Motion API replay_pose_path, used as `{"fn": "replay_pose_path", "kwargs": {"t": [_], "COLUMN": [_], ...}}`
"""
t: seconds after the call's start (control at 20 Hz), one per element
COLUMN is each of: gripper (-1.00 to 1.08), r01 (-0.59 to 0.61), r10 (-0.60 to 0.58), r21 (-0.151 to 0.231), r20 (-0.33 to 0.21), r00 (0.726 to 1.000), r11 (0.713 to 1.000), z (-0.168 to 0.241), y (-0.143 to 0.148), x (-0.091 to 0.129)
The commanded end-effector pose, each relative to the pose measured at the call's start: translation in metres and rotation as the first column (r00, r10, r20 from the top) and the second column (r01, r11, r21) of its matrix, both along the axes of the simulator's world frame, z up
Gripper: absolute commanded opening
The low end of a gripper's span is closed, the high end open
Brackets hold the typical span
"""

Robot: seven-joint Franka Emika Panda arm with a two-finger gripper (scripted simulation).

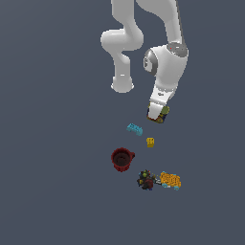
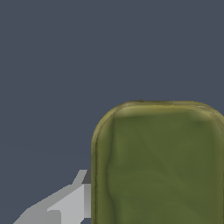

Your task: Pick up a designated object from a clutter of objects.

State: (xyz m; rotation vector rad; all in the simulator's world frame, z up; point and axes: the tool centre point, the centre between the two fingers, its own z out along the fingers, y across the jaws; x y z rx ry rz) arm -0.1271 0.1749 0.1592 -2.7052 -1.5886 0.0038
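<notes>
Right of centre in the exterior view, the white arm's gripper [image 1: 156,115] covers the can [image 1: 164,111], one finger [image 2: 70,203] alongside its olive top, apparently to lift it; whether it grips is unclear.

Can [image 2: 159,164] cut off by wrist view edge; end effector [image 1: 157,114] hides most of it in exterior view.
</notes>
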Motion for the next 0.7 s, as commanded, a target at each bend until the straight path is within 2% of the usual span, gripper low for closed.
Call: {"fn": "replay_pose_path", "kwargs": {"t": [0.0, 0.65], "gripper": [-1.0, -1.0], "r01": [-0.001, 0.0], "r10": [0.001, 0.0], "r21": [0.002, 0.002], "r20": [0.003, 0.003], "r00": [1.0, 1.0], "r11": [1.0, 1.0], "z": [0.023, 0.141], "y": [-0.002, -0.013], "x": [0.005, 0.031]}}
